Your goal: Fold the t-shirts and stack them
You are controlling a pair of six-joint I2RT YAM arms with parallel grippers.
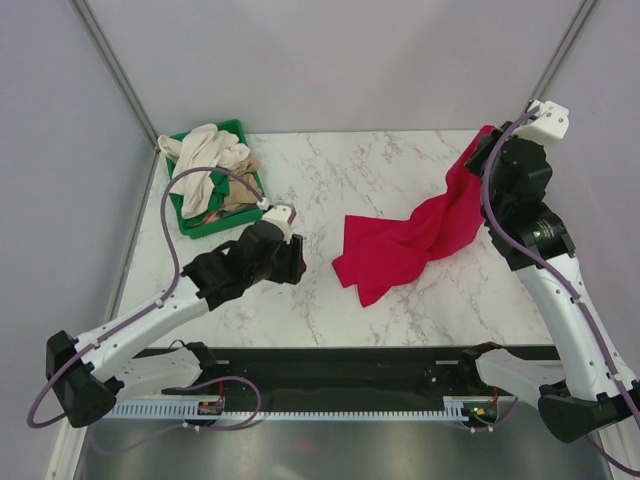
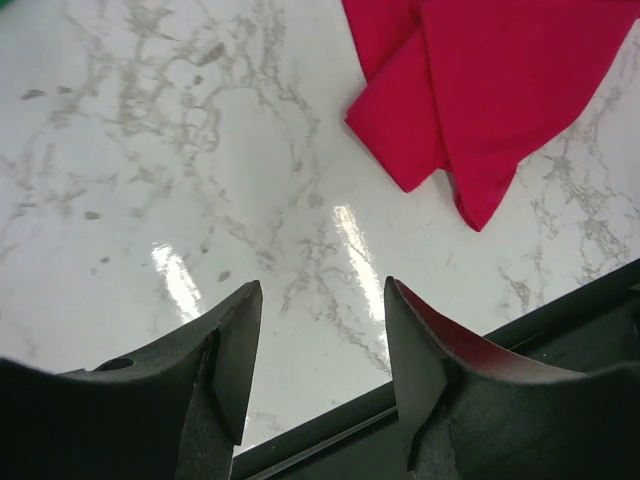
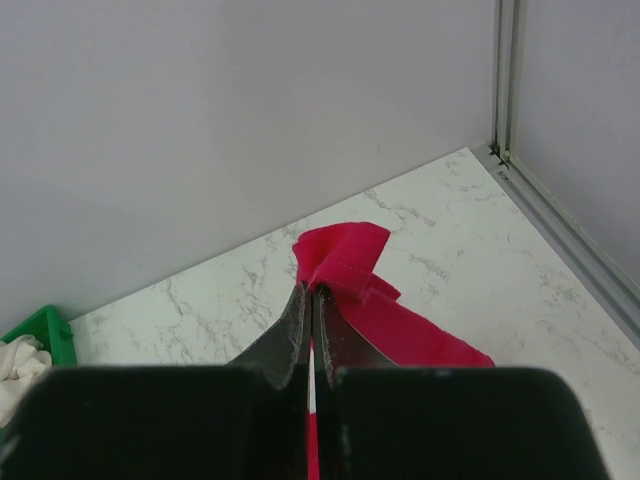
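A crimson-red t-shirt (image 1: 420, 235) trails across the right half of the marble table. Its lower bunched end rests near the centre and its upper end is lifted at the far right. My right gripper (image 1: 487, 150) is shut on a hemmed edge of the red t-shirt (image 3: 340, 262) and holds it above the table. My left gripper (image 1: 293, 250) hovers over the table left of the shirt, open and empty; the shirt's folded corner (image 2: 470, 120) lies ahead of its fingers. Cream-white and tan t-shirts (image 1: 208, 160) are heaped in the green tray (image 1: 222, 222).
The green tray stands at the back left corner and shows at the left edge of the right wrist view (image 3: 40, 330). Grey walls and metal posts enclose the table. A black rail (image 1: 350, 360) runs along the near edge.
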